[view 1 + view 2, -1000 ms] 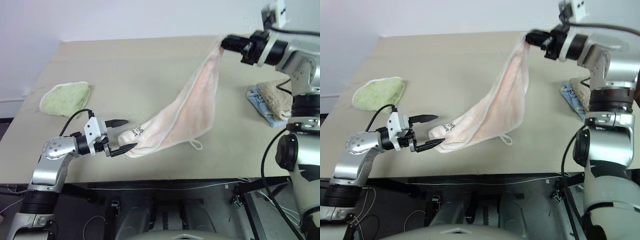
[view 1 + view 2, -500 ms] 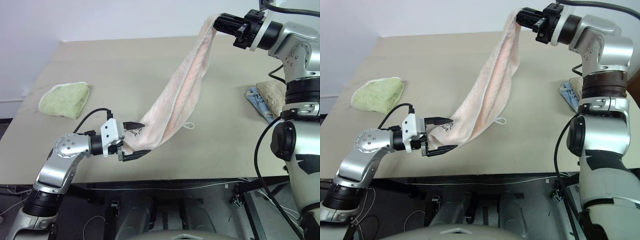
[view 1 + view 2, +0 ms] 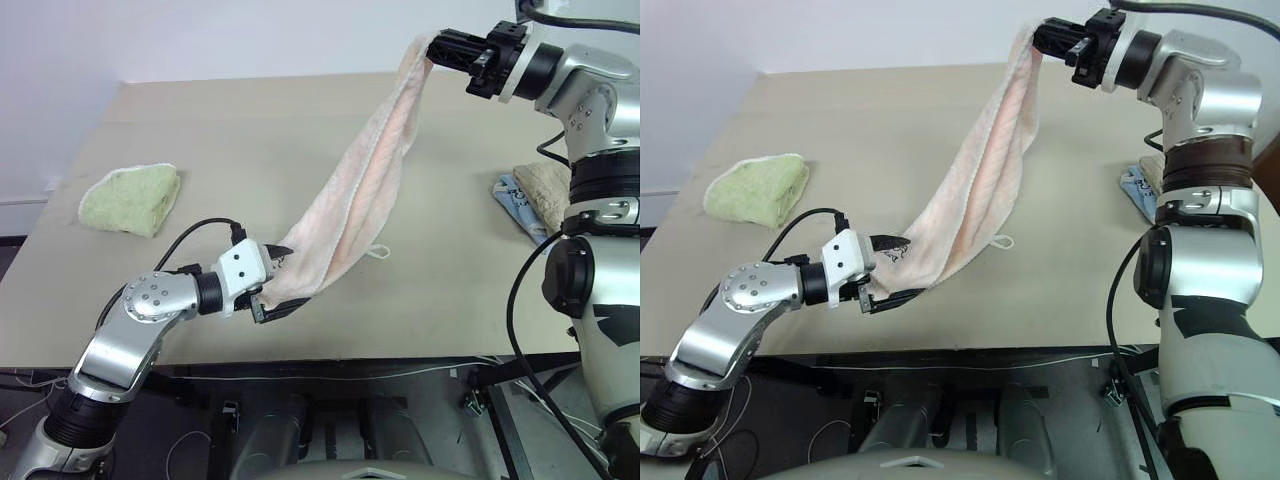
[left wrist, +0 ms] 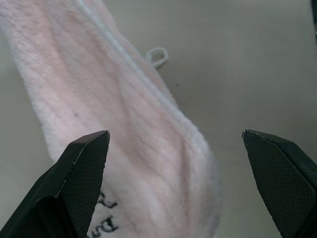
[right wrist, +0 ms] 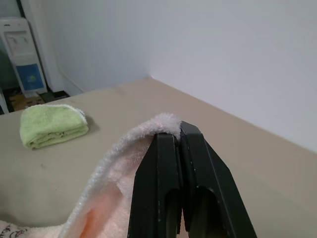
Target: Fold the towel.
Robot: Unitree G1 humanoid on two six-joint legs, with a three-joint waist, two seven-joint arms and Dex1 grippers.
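Left hand (image 3: 272,282) spread, now astride the towel (image 3: 365,190) end, right hand (image 3: 437,48) clamping it higher

We saw the towel (image 3: 365,185), pale pink-white terry, hanging stretched from upper right of the frame down to lower centre; dark printed mark at its low end, small white loop on its edge.

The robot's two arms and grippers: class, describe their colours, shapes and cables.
Both arms are rounded silver-grey metal segments joined by black bands. The left gripper has a white block behind two black pointed fingers; the right gripper is black with a white ring at its base. Black cables loop along each arm.
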